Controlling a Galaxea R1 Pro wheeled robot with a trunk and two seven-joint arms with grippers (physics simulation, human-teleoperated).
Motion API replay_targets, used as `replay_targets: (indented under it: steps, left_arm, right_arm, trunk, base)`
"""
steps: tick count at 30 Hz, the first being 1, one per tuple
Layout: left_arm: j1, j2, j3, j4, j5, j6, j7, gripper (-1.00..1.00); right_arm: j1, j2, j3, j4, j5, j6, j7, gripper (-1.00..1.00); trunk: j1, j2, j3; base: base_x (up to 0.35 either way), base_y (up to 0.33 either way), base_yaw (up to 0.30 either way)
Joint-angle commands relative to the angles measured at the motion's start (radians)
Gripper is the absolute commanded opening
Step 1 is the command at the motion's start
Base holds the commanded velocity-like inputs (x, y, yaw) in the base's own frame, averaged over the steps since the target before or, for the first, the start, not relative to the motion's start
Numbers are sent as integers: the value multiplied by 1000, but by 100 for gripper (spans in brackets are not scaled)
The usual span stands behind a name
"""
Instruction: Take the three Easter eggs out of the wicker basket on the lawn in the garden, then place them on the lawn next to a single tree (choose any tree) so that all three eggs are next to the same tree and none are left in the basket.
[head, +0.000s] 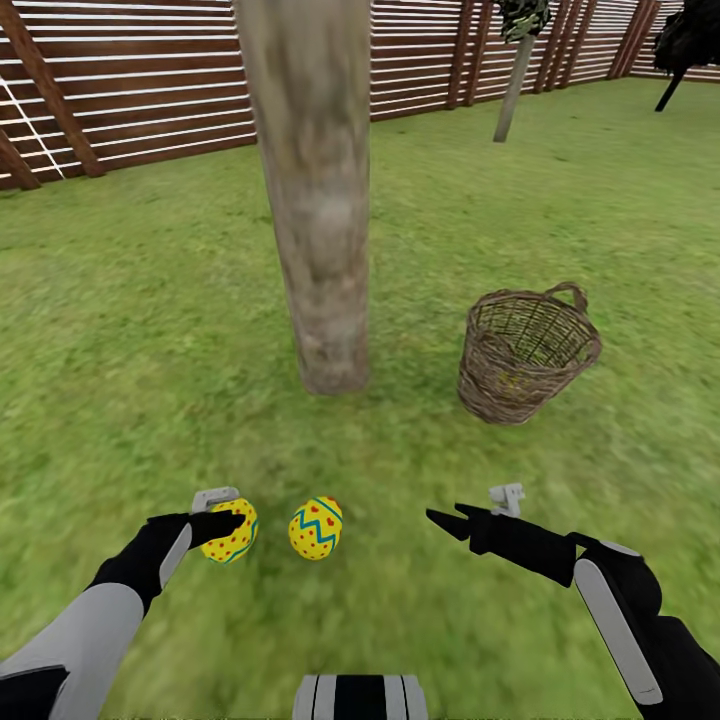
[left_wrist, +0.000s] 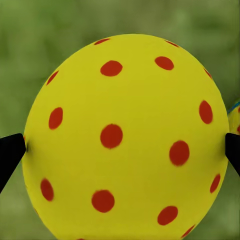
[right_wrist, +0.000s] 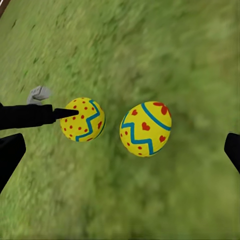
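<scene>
Nearest the robot, on the near side of the tree (head: 312, 200), two Easter eggs are seen low on the lawn (head: 120, 330). One egg (head: 232, 531) is clamped between the fingers of the left gripper (head: 226, 520); in the left wrist view its yellow shell (left_wrist: 125, 140) with red dots is seen pressed by a black fingertip (left_wrist: 10, 152) at each side. A second egg (head: 316, 527), marked with a blue zigzag and red hearts, is seen just beside the held one, on the grass and apart from it; in the right wrist view the two eggs (right_wrist: 83, 119) (right_wrist: 145, 129) are seen side by side with grass between them. The right gripper (head: 445, 522) is held over the grass on the basket's side of the eggs, its fingers spread apart with nothing between them.

Farther off, the thick grey-brown trunk is seen rising from the lawn. To the right of the trunk, near it, the wicker basket (head: 527, 352) is seen tilted; whether an egg lies inside cannot be told. Behind the tree, a brown slatted fence (head: 130, 80) is seen along the garden's edge.
</scene>
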Motion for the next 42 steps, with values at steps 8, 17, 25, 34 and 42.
replay_targets:
  steps: [8, 17, 25, 34, 42]
  left_arm:
    - [0, -15, 6, -1, 4, -21, -4, -100]
    - [-7, -49, 5, -4, 4, -27, -4, -100]
    - [-8, -52, 4, -3, 4, -26, -4, -100]
    - [-8, -52, 4, -2, 4, -26, -4, -100]
    - [-8, -52, 4, -2, 5, -26, -4, -100]
  right_arm:
    - [0, -1, -2, 0, -5, 6, 0, 100]
    - [0, 0, -5, 0, -5, 6, 0, 100]
    - [0, 4, -7, 0, -6, 4, 5, 100]
    - [3, 6, -72, 0, -5, 0, 115, 100]
    - [4, 7, -71, 0, -5, -1, 120, 100]
  trunk:
    - [2, -2, -20]
    - [4, -3, -39]
    - [6, -4, -55]
    - [7, -4, -59]
    - [8, -5, -70]
  base:
    - [0, 0, 0]
    - [0, 0, 0]
    - [0, 0, 0]
    - [0, 0, 0]
    - [0, 0, 0]
